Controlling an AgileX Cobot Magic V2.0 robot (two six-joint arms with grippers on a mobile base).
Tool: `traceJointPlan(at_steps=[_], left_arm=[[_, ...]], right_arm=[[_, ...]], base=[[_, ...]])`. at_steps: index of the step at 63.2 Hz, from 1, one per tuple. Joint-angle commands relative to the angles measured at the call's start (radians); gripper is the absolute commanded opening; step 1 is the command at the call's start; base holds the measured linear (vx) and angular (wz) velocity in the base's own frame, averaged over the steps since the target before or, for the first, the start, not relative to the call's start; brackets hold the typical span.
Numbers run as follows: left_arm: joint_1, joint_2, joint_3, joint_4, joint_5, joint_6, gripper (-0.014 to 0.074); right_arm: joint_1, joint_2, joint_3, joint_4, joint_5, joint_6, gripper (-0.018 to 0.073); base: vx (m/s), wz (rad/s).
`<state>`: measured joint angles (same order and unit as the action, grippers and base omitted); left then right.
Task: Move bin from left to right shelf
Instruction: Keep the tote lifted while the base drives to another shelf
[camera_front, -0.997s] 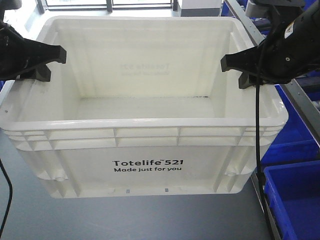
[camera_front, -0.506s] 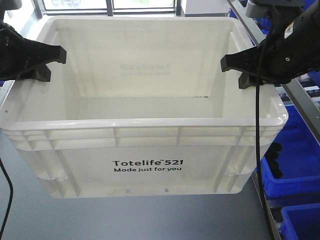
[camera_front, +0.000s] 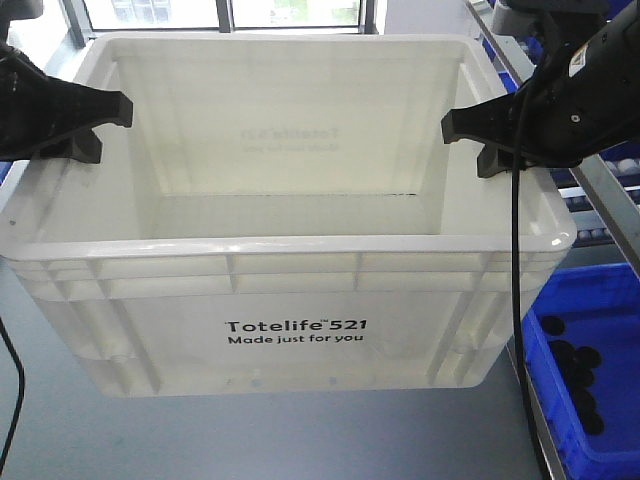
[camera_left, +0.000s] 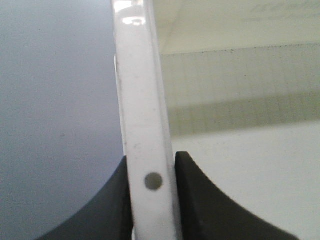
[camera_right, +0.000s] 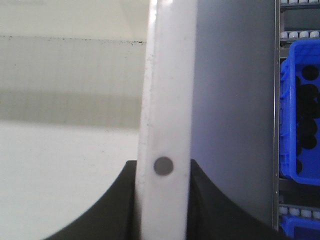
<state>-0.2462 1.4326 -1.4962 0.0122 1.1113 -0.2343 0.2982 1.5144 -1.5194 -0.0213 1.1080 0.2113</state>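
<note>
You have one large white bin (camera_front: 290, 330) in the middle of the front view. It is upright and open at the top, with the black print "Totelife 521 Made just for you" on its near wall. It is held up over the grey floor, and its right wall is close to the shelf on the right.

Along the edge of that shelf runs one grey metal rail (camera_front: 600, 190). Beyond it, at the near right corner, the front view shows one blue bin (camera_front: 590, 300) with several dark round pieces inside. They are too small to count surely. The right wrist view shows two blue bins, one of them cut by the lower edge.

Two grippers hold the white bin. Your left gripper (camera_front: 100, 128) is clenched on the left rim (camera_left: 142, 125), with one black finger on each side of it. Your right gripper (camera_front: 478, 143) is clenched in the same way on the right rim (camera_right: 167, 100).

One black cable (camera_front: 516, 260) hangs down from the right arm, in front of the bin's right corner.

Each wrist view shows one small grey round mark (camera_left: 153, 181) on the rim between the fingers.
</note>
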Motion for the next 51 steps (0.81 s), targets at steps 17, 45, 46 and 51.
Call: traceJointPlan(at_steps=[17,45,46,51], left_arm=[[0.003,-0.05,-0.033,0.033,-0.076,0.017,0.0111],[0.003,-0.05,-0.033,0.033,-0.077,0.017,0.0111],[0.003,-0.05,-0.033,0.033,-0.077,0.017,0.0111],[0.003,-0.05,-0.033,0.033,-0.077,0.017,0.0111]], right_arm=[[-0.012,-0.055,-0.037,-0.052,-0.099,-0.006,0.0061],[-0.012,-0.052,-0.037,-0.052,-0.099,-0.006,0.006],[-0.012,-0.052,-0.037,-0.052,-0.099,-0.006,0.006],[-0.012,-0.052,-0.037,-0.052,-0.099,-0.006,0.006]], base=[[0.4,0.0],[0.36,0.0],[0.34,0.01],[0.34,0.02]])
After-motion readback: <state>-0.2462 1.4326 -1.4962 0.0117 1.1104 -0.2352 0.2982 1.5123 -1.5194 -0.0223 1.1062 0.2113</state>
